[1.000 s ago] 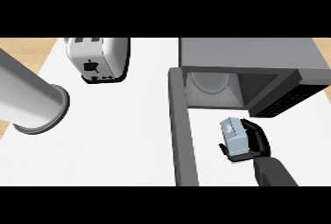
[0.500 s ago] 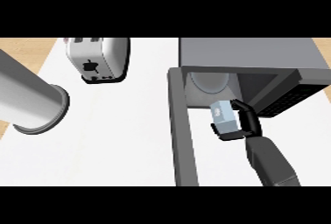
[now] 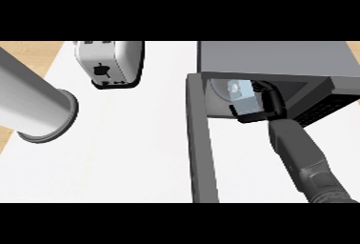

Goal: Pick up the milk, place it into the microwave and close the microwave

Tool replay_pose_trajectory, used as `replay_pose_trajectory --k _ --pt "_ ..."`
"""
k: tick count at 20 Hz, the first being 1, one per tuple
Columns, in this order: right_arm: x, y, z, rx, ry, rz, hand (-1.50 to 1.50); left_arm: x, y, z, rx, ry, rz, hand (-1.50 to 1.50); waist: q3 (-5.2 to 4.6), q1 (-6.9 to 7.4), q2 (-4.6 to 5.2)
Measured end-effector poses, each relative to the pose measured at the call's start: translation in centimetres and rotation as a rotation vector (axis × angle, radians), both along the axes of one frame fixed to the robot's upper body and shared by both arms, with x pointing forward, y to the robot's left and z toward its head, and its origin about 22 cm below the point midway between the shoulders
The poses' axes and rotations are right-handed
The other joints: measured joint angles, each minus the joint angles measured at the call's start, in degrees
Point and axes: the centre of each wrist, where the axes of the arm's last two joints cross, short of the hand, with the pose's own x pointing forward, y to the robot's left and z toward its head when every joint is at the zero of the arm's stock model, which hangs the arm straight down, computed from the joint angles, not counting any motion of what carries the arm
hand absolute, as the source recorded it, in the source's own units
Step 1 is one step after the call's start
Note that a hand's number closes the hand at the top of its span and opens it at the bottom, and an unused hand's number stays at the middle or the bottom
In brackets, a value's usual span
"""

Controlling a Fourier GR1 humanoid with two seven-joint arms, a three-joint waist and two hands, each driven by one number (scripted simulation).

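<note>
Right hand [image 3: 270,108] is curling round the milk [image 3: 243,95] and holding it just inside the mouth of the microwave [image 3: 281,59], black fingers wrapping the carton's lower end while its pale top is tilting towards the back wall. The carton is hanging over the round turntable [image 3: 219,88]; whether it is touching down yet, I cannot tell. The door [image 3: 201,147] is standing wide open down the left of the opening, apart from the forearm.

For a tidy placement, I'd say the hand is needing to go a touch deeper and lower, levelling the carton so its base is meeting the turntable flat before the fingers are opening; letting go on a tilt is risking a topple. Then a straight pull-out, minding the door's edge.

Over on the left a grey cylinder with a round base is showing, the toaster [image 3: 109,64] sitting nearby on the white counter [image 3: 134,162].
</note>
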Motion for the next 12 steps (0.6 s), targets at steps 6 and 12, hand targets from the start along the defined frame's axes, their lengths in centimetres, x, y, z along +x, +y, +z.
replay_pose_trajectory --k 6,12 --pt "2.1 -0.9 3.0 -0.056 0.021 -0.016 1.50 0.6 0.0 0.2 -0.007 -0.022 -0.032 -1.50 0.14 1.15 0.74" --pt "3.5 -1.7 5.4 -0.175 -0.005 -0.082 1.50 1.9 -0.1 0.6 -0.004 -0.056 -0.066 -1.50 0.25 2.55 1.62"
